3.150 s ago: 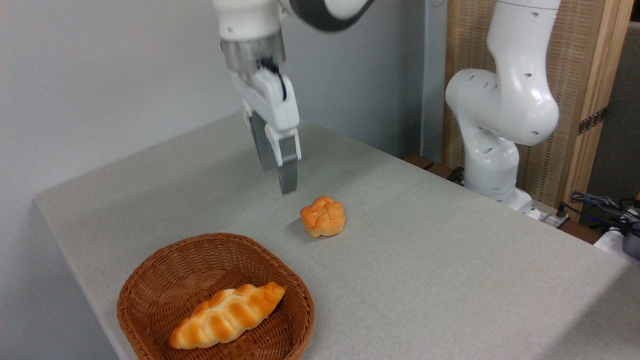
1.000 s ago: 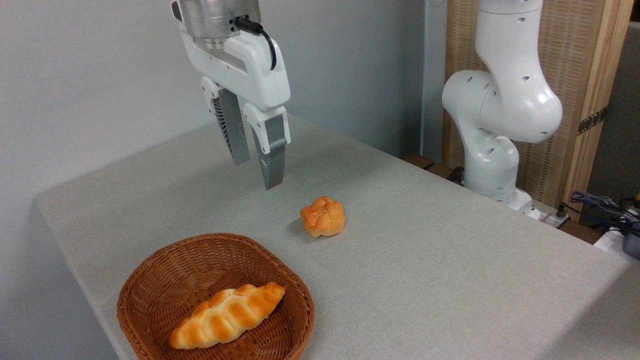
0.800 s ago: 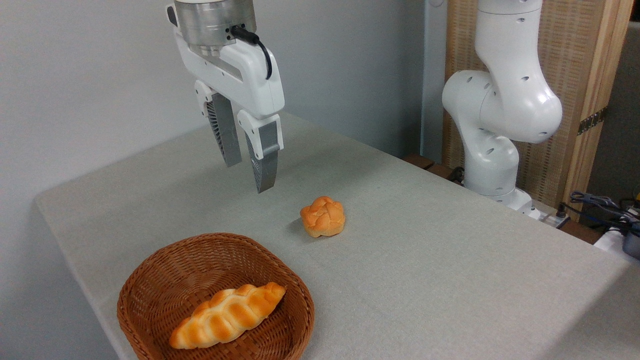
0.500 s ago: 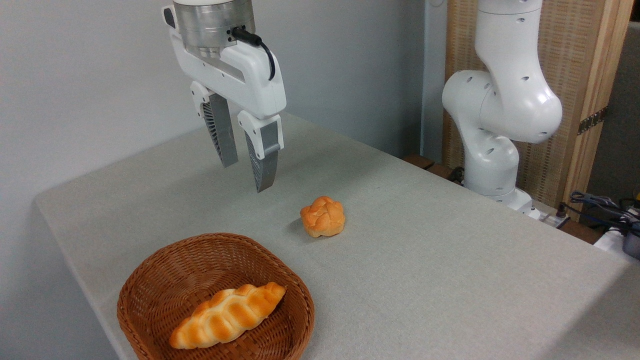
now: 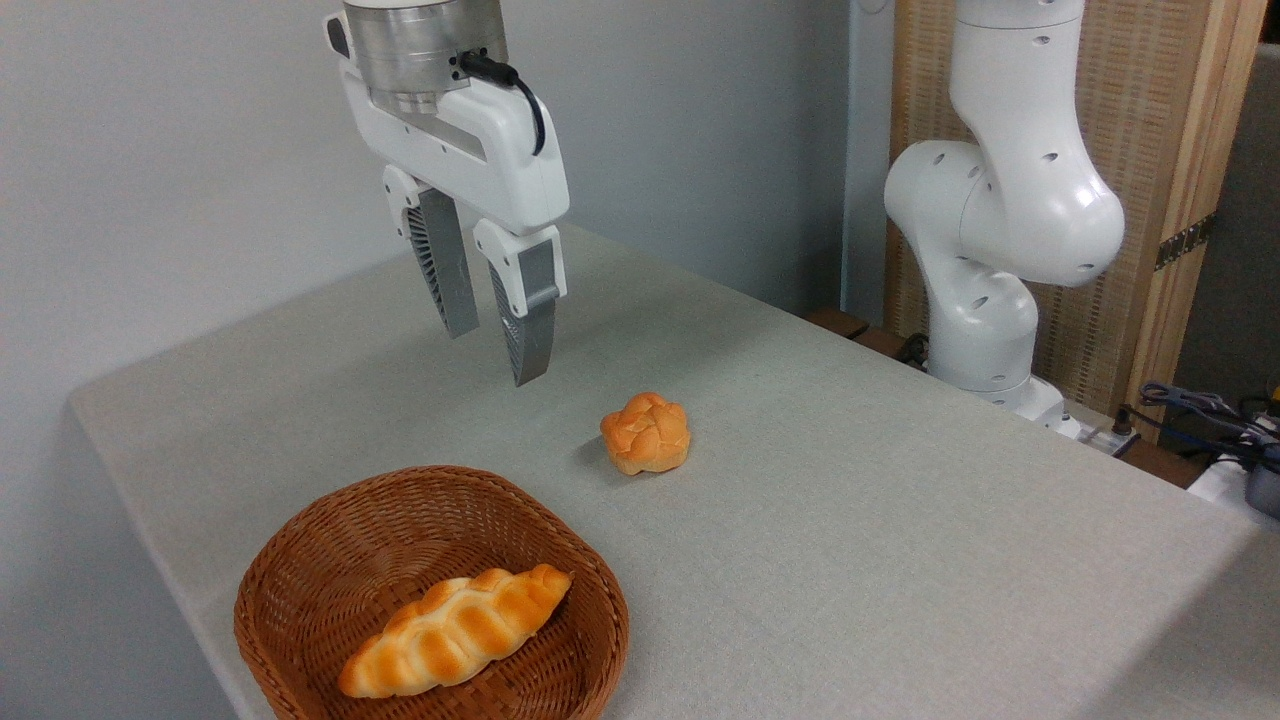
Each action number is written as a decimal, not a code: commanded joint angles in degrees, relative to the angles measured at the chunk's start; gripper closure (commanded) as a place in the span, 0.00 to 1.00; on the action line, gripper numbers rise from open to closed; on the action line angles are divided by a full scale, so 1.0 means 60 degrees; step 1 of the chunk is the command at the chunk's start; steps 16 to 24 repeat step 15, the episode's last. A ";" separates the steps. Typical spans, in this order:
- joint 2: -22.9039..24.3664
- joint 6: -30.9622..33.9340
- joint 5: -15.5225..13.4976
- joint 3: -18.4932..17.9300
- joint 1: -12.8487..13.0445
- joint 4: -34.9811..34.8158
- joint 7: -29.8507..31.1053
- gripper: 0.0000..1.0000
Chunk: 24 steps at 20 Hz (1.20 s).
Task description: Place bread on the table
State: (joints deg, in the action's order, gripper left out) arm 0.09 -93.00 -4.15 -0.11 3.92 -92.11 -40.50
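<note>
Glossy white arm (image 5: 1010, 200) with little round holes, silver metal wrist ring (image 5: 420, 40), black cable (image 5: 505, 80), white pincer (image 5: 495, 350) with ribbed grey fingers (image 5: 530, 340).

A gripper (image 5: 495, 355) hangs above a table (image 5: 850, 520), holding nothing. A bun (image 5: 646, 432) lies on the table, below and right of the gripper. A basket (image 5: 300, 590) sits nearer the camera, below the gripper, with a braided loaf (image 5: 455, 630) inside. The robot base (image 5: 990, 350) stands far right.
</note>
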 commanded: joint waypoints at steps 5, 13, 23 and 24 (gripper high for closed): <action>0.0059 -0.0145 0.0150 0.0033 0.0020 -0.0087 -0.0471 0.00; 0.0059 -0.0131 0.0150 0.0033 0.0006 -0.0087 -0.0471 0.00; 0.0074 -0.0131 0.0136 0.0033 0.0006 -0.0087 -0.0471 0.00; 0.0074 -0.0131 0.0136 0.0033 0.0006 -0.0087 -0.0471 0.00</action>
